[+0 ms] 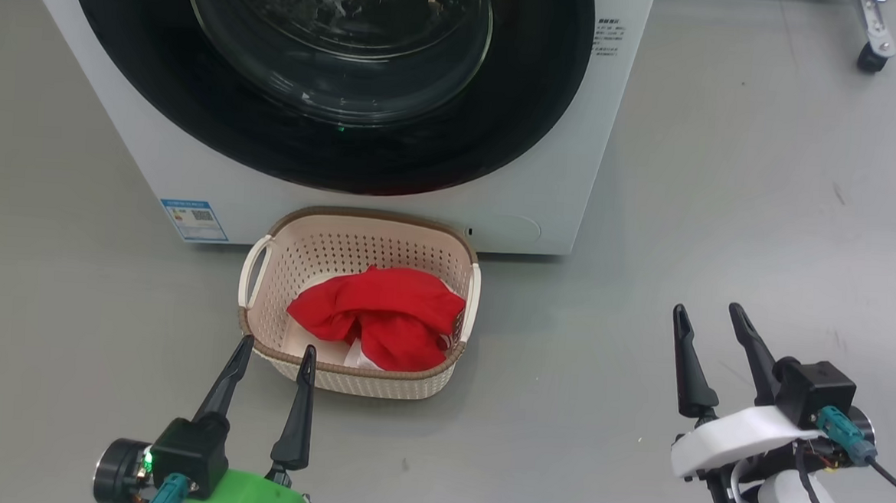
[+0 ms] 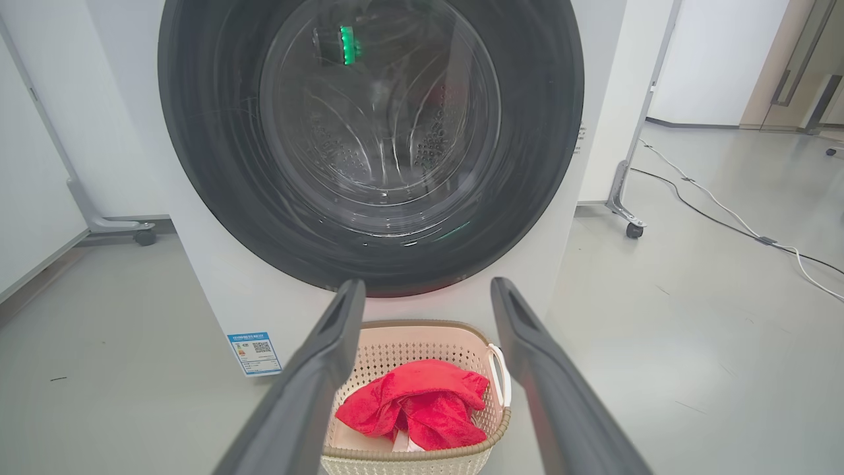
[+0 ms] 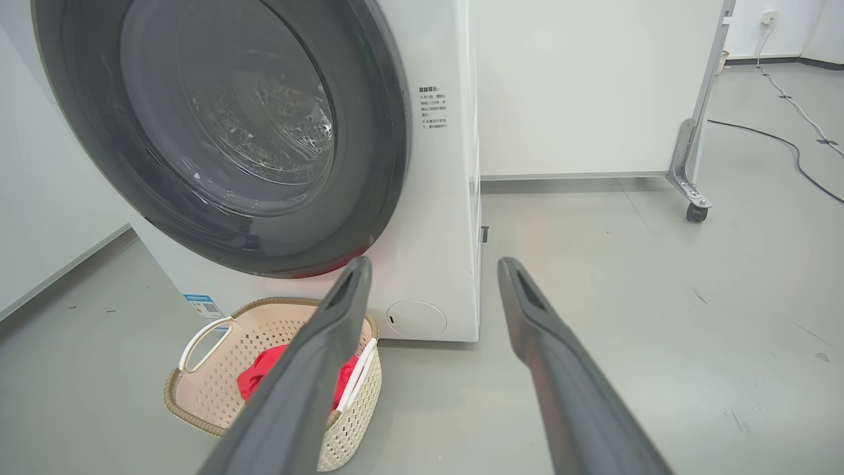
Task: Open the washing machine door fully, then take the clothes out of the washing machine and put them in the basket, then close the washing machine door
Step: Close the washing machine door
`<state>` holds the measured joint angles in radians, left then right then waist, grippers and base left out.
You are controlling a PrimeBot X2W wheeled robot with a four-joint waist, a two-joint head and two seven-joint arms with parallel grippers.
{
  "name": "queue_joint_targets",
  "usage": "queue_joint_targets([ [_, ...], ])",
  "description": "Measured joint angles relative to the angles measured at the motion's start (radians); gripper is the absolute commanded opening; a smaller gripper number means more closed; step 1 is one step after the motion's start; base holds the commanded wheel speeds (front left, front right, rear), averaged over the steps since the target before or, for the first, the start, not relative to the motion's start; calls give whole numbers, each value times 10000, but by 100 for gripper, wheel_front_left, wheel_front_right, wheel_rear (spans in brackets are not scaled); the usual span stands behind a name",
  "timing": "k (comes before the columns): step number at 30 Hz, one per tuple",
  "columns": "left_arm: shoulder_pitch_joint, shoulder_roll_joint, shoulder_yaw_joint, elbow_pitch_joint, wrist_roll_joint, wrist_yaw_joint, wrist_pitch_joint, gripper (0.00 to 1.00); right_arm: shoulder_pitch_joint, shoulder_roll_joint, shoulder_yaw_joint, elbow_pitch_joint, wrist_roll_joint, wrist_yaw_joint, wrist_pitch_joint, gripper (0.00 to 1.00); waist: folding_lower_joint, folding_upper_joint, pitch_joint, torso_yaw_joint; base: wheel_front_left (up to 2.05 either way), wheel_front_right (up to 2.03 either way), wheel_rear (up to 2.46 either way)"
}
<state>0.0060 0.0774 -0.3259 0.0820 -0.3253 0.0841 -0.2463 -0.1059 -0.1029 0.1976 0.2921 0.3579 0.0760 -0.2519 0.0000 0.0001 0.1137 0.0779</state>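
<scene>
And the washing machine door [image 1: 335, 61] sits shut on the washing machine [image 1: 558, 196], clothes [image 1: 383, 317] heaped in the basket [image 1: 364, 381] on the floor [image 1: 728, 182] just before it (red, bunched); left jaws and right jaws both spread, empty

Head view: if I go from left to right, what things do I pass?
blue label sticker → basket → right gripper → caster wheel

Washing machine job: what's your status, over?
Open and empty: left gripper, right gripper. Red clothes in basket; washing machine door shut. Nothing in the way.
</scene>
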Motion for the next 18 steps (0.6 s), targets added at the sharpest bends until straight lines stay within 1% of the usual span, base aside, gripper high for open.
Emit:
queue_joint_targets([
  [2,61,0,-8,0,-2,0,2,100,195,15,-2,-121,0,-82,0,100,0,0,-129,-48,0,0,0],
  [6,246,2,4,-6,-117,0,84,100,532,75,-6,-326,0,-98,0,100,0,0,-357,-136,0,0,0],
  [8,352,2,4,-17,-119,0,88,100,725,77,-19,-412,0,-178,0,100,0,0,-455,-181,0,0,0],
  [10,400,2,12,-35,-119,0,90,100,927,77,-33,-500,0,-188,0,100,0,0,-542,-221,0,0,0],
  [11,403,6,12,-63,-119,0,132,100,1014,79,-50,-569,0,-259,0,100,0,0,-574,-242,0,0,0],
  [17,502,29,48,-123,-136,2,180,100,1427,98,-138,-736,10,-288,0,100,0,0,-760,-324,0,0,0],
  [18,565,31,46,-159,-136,2,205,100,1499,102,-150,-798,10,-357,0,100,0,0,-778,-338,0,0,0],
])
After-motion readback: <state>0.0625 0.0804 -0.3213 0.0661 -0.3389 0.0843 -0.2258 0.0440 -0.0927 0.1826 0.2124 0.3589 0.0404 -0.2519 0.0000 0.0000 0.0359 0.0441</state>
